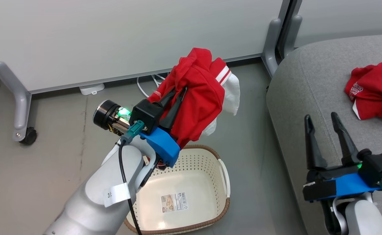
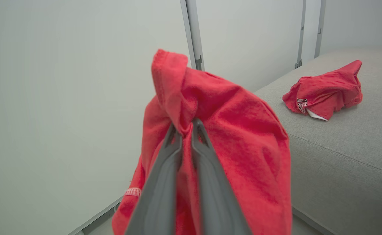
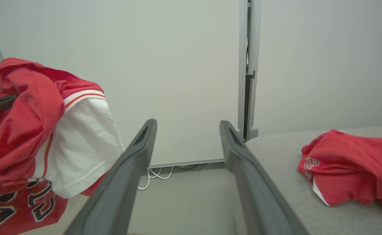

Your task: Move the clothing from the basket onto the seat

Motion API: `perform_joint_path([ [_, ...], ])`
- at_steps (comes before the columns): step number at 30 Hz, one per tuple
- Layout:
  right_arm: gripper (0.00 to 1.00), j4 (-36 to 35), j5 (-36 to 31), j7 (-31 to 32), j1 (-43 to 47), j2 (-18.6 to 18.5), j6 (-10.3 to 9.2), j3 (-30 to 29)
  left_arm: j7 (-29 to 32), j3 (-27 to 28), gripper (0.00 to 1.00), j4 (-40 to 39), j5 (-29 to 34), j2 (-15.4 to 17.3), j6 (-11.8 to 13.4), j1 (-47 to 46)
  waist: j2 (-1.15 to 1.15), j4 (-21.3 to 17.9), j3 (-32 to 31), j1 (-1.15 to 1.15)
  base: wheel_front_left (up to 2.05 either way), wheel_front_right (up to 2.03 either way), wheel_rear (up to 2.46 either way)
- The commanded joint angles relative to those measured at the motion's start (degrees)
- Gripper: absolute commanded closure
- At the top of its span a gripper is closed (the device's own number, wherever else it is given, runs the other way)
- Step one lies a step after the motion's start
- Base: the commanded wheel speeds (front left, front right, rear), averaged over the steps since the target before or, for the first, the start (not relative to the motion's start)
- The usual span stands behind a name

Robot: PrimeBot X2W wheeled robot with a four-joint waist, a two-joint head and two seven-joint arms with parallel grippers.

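Holding clothing (image 1: 200,98) high to clear the seat (image 1: 308,98).
Our left gripper (image 1: 179,89) jaws pinch it, seemingly firmly; right gripper (image 1: 320,116) jaws gape empty.

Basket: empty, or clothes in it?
Empty where visible: basket floor bare down to its sticker. Left arm hides its left corner. Held garment hangs from left gripper; second garment lies on seat.

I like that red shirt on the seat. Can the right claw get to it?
Probably yes. The right claw is open at the edge of the seat, and nothing lies between it and the shirt.
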Motion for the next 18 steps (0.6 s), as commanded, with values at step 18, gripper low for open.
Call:
perform_joint_path([
  [18, 0.00, 3.1, 5.3, 0.0, -2.8, 0.3, 0.01, 17.8, -0.3, 2.4, 1.00, -0.1, 3.1, -1.6, -1.6, -0.4, -0.01, 2.2, 0.9, 0.01, 0.00, 0.00, 0.00],
])
